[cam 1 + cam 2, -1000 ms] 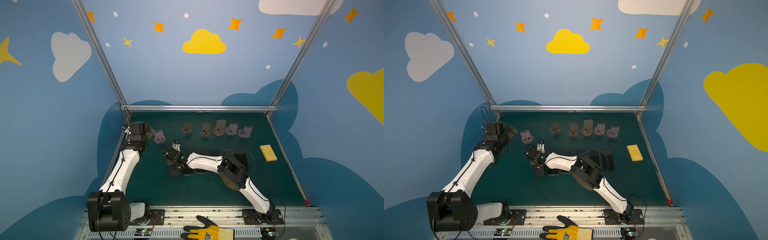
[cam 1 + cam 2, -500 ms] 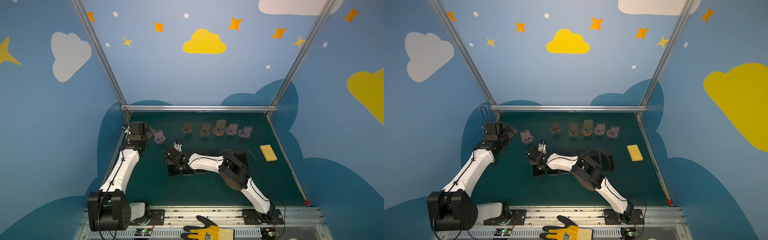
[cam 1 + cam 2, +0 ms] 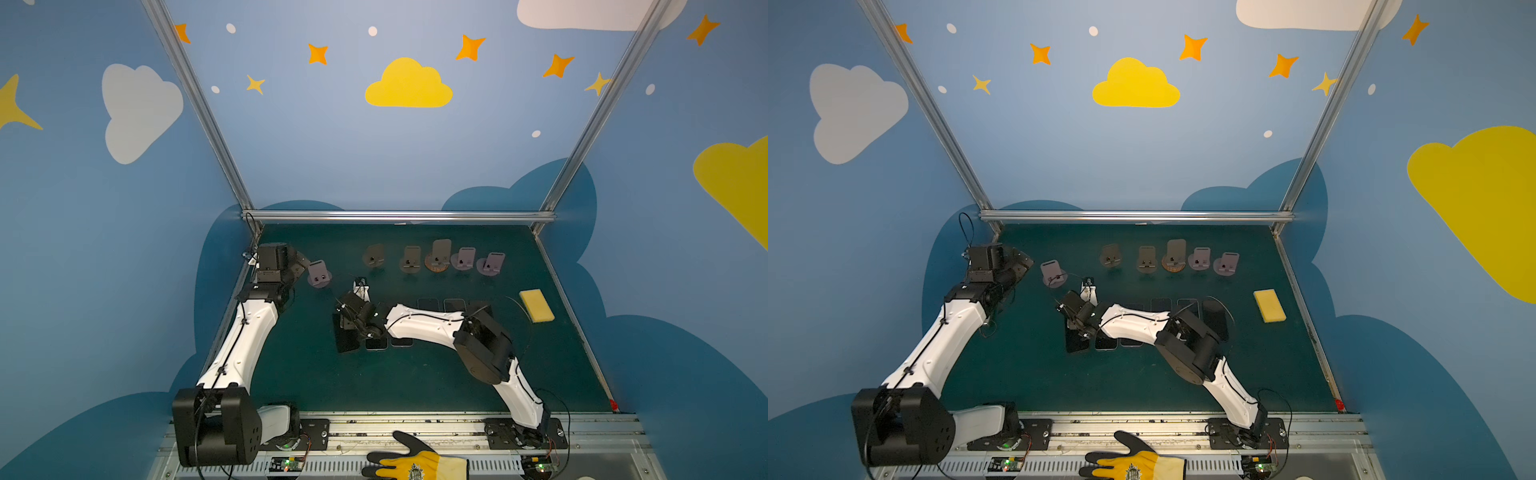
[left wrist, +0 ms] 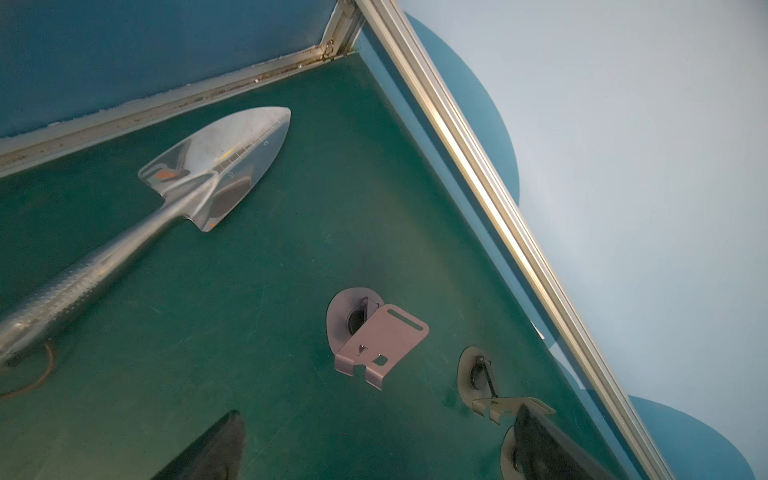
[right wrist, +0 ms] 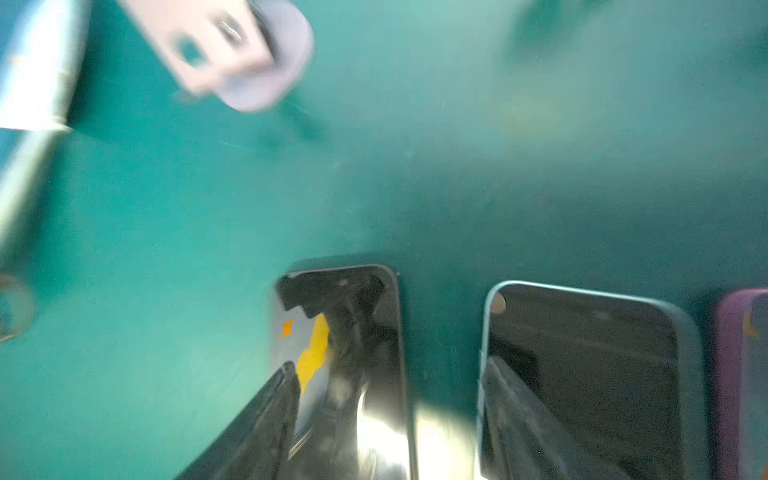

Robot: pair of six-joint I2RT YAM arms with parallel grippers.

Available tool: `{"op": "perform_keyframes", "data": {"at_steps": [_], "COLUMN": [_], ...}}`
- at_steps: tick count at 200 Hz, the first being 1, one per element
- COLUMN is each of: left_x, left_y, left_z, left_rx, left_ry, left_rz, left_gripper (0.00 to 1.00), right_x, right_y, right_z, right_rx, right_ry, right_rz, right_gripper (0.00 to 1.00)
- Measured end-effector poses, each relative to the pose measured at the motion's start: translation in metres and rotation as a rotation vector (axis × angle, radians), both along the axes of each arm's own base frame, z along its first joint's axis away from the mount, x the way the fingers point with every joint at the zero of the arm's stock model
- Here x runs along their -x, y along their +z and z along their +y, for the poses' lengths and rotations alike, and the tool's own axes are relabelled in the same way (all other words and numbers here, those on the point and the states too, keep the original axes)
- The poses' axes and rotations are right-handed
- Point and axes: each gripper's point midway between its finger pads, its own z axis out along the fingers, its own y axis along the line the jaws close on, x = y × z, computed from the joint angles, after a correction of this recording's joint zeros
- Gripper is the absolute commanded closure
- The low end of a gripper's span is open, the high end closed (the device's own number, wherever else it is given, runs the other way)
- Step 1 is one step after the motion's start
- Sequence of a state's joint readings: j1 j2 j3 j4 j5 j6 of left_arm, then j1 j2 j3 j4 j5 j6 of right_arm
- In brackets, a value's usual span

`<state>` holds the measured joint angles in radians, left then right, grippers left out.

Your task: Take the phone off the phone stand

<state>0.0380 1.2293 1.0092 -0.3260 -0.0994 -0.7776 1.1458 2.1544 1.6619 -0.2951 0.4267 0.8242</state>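
Note:
A black phone (image 3: 347,338) (image 3: 1077,340) lies flat on the green mat, at the left end of a row of phones. My right gripper (image 3: 345,327) (image 3: 1076,328) hovers just over it. In the right wrist view its fingers stand apart on either side of the phone (image 5: 353,324), so the right gripper (image 5: 388,365) is open. The lilac phone stand (image 3: 319,274) (image 3: 1053,273) (image 4: 376,340) is empty at the back left. My left gripper (image 3: 305,266) (image 4: 380,415) is wide open beside it, holding nothing.
Several more empty stands (image 3: 438,255) line the back of the mat. Other phones (image 3: 377,344) (image 5: 582,374) lie under the right arm. A yellow sponge (image 3: 537,305) sits at the right. A metal trowel (image 4: 216,166) lies near the back left corner. A glove rests at the front rail.
The right gripper's jaws have widened and the black phone now lies free on the mat beneath them. The left arm has not moved.

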Motion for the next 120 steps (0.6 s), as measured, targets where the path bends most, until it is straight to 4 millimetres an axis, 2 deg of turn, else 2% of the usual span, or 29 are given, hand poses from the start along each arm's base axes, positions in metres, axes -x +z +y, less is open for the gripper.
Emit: {"op": "perform_keyframes", "data": {"at_steps": [10, 33, 53, 71, 90, 102, 120], "left_x": [0.006, 0.028, 0.035, 0.039, 0.05, 0.058, 0.066], "left_y": [0.016, 0.061, 0.091, 0.114, 0.137, 0.149, 0.155], "left_z": [0.001, 0.006, -0.005, -0.035, -0.062, -0.066, -0.064], "left_rx": [-0.014, -0.061, -0.093, -0.159, -0.216, -0.23, -0.237], "left_ry": [0.005, 0.02, -0.051, -0.202, -0.319, -0.333, -0.321], "left_rz": [-0.054, -0.233, -0.343, -0.409, -0.48, -0.53, -0.56], "left_gripper": [0.0, 0.0, 0.0, 0.0, 0.0, 0.0, 0.0], "right_x": [0.002, 0.008, 0.018, 0.018, 0.02, 0.028, 0.041], "right_y": [0.03, 0.113, 0.162, 0.19, 0.215, 0.229, 0.242], "right_z": [-0.004, -0.024, -0.051, -0.079, -0.119, -0.144, -0.173], "right_rx": [-0.031, -0.136, -0.195, -0.222, -0.219, -0.204, -0.171], "right_ry": [0.021, 0.071, 0.116, 0.147, 0.157, 0.184, 0.208], "right_rz": [-0.038, -0.176, -0.237, -0.258, -0.324, -0.402, -0.538], "right_gripper": [0.26, 0.21, 0.19, 0.18, 0.17, 0.1, 0.1]}}
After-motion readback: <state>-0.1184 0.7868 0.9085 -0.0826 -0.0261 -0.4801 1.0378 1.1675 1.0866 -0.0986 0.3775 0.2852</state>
